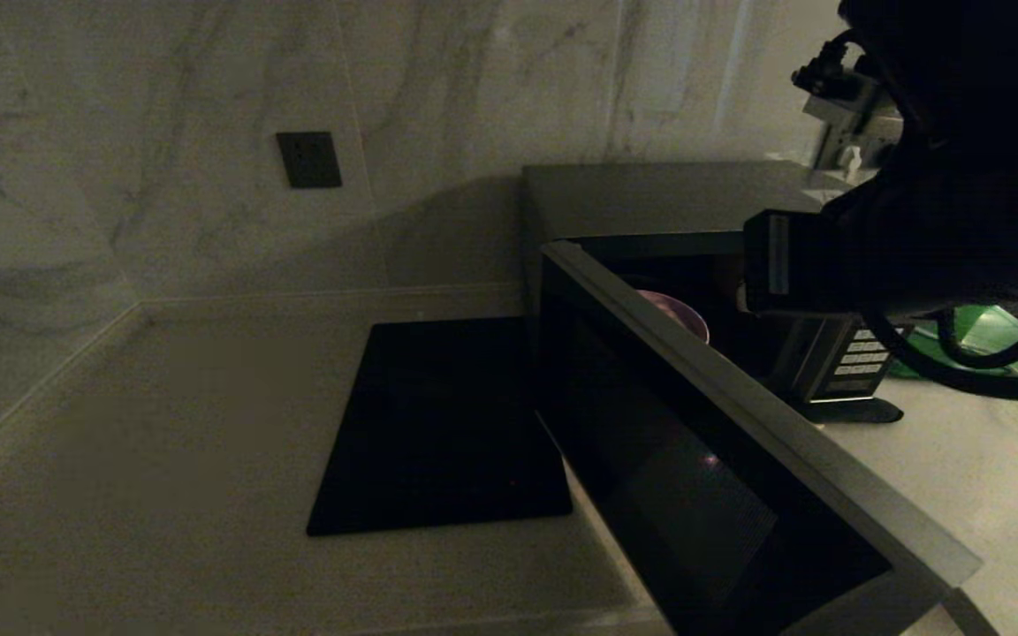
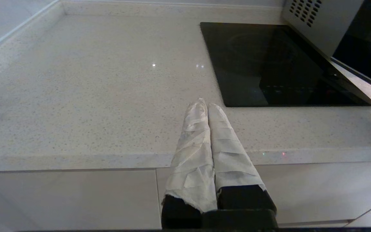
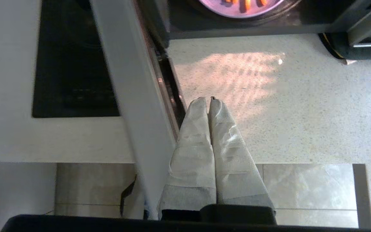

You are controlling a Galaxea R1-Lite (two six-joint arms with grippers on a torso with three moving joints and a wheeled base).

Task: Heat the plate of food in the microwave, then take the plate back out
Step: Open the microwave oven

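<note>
Standing open, microwave [image 1: 650,203] with door [image 1: 739,459] swung wide over worktop [image 3: 269,106], likely for reaching inside. Sitting in the cavity, plate of food [image 3: 240,4], ahead of and well apart from right gripper [image 3: 208,100], clenched empty just beside door's edge. Parked near cooktop [image 2: 269,61], left gripper [image 2: 204,103], clenched, empty.

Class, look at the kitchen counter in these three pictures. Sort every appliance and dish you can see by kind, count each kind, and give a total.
Microwaves: 1, the microwave, its door open
Cooktops: 1, the black glass cooktop
Plates: 1, the plate of food inside the microwave
Trays: 1, the green tray
Total: 4
</note>
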